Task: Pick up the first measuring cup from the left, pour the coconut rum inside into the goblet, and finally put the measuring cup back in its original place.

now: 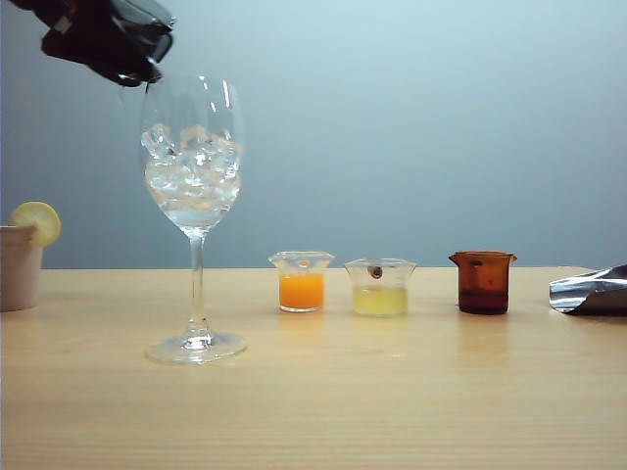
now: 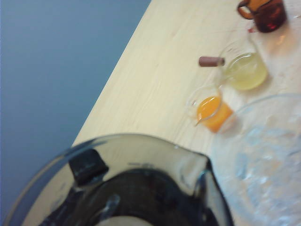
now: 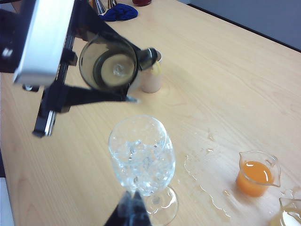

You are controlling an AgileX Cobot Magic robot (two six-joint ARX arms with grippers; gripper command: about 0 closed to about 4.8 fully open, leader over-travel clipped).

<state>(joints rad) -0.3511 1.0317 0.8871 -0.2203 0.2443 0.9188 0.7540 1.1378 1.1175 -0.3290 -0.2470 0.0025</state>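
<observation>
Left gripper [image 3: 106, 77]: clamped on the smoky measuring cup [image 3: 109, 62], tipped above the goblet [image 1: 194, 166] rim, upper left in the exterior view. Goblet: clear, stemmed, holding ice and clear liquid. Right wrist view alone shows wet spills [image 3: 207, 188] on the pale wood table [image 1: 392, 392]. Right gripper [image 3: 131, 212]: dark tips by the goblet's foot; closed and empty. Orange cup [image 1: 302, 282], yellow cup [image 1: 380, 287], amber cup [image 1: 483, 282] in a row.
</observation>
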